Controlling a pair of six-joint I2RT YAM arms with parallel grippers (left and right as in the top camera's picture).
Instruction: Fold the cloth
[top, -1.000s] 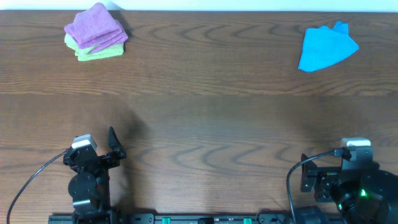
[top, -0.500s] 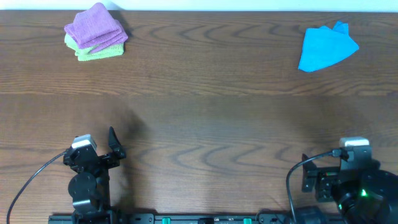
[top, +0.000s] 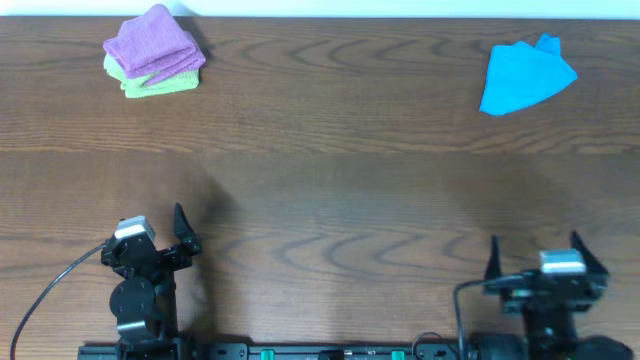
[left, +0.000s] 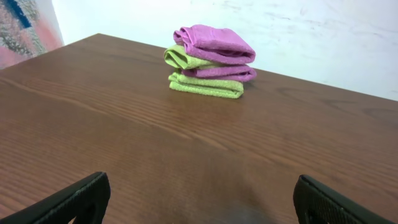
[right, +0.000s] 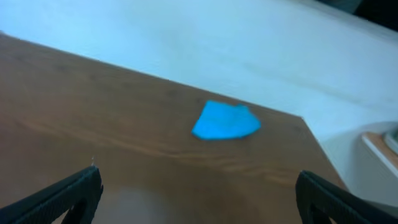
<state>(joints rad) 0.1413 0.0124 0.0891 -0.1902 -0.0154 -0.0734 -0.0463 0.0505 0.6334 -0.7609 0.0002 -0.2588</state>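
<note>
The purple cloth (top: 153, 43) lies folded on top of a small stack at the far left of the table. In the left wrist view (left: 214, 42) it sits above lime-green layers, with another purple layer between them. No white tag shows. My left gripper (top: 155, 226) is open and empty at the near left edge, far from the stack; its fingers frame bare table in the left wrist view (left: 199, 199). My right gripper (top: 535, 246) is open and empty at the near right edge, and shows the same way in the right wrist view (right: 199, 193).
Lime-green folded cloths (top: 158, 85) lie under the purple one, also seen in the left wrist view (left: 205, 87). A bright blue cloth (top: 525, 75) lies crumpled at the far right and shows in the right wrist view (right: 225, 121). The table's right edge is close to it.
My right arm has turned and shifted slightly forward, so its gripper now faces up the table with both fingers spread. The left arm and the cloths have not moved.
</note>
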